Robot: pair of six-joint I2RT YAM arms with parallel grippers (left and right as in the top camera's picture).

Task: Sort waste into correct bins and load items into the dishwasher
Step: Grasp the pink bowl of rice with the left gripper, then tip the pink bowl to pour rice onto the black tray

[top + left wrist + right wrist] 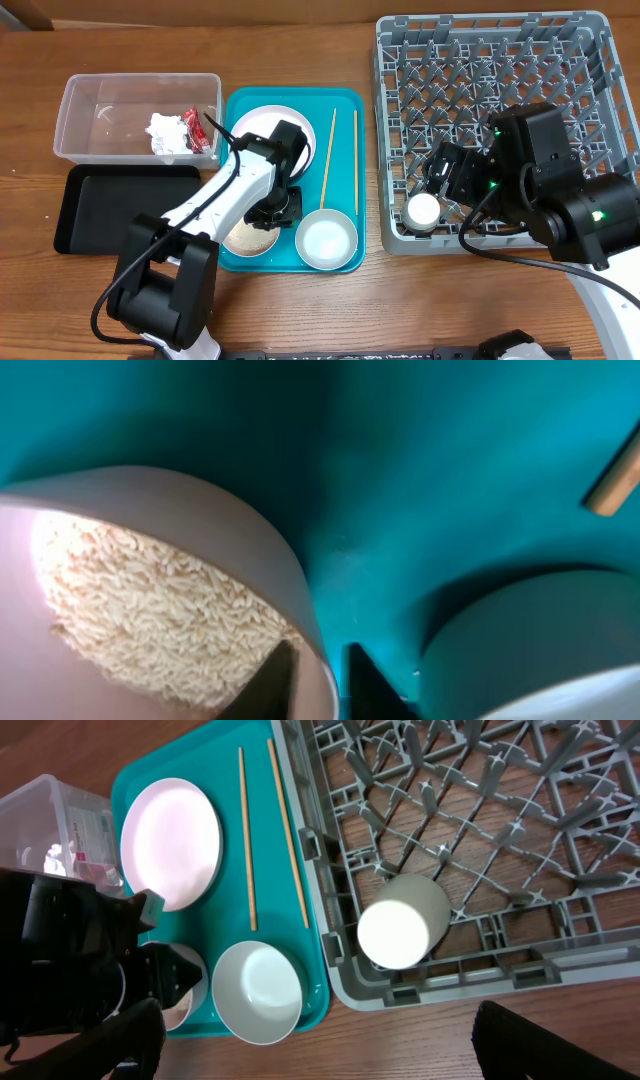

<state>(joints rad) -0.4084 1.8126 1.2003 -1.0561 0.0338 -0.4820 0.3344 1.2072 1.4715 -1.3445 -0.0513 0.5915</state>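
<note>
Roughly a third done, by my read. Waste: the crumpled tissue (163,130) and red wrapper (193,125) were already in the clear tub (100,105). The black tray (110,210) beside it held nothing I could see. Dishes: only the white cup (422,210) was in the grey dish rack (384,110), at the corner nearest the teal tray (310,100) and the robot, apparently upside down. The right hand (315,1025) hung over that corner, fingers wide apart, holding nothing, the cup clear of it. Left to do, all on the teal tray: the large white plate (170,840), two chopsticks (328,160) lying side by side, the bowl (327,240), which looked empty, and the small pinkish bowl (200,520) with a patch of rice (150,610) in it. The left hand (320,670) was down at that small bowl, one finger inside the rim and one outside, nearly together. I couldn't tell whether the pinch was firm or the bowl lifted. Likely step: tip the rice into a bin, probably the black tray, then rack the bowl, but that's only a guess. Writing: none readable. The wrapper's print was too small, and I made out no brand or label on the tub, rack, tray or arms. The desk (300,50) was plain wood.
</note>
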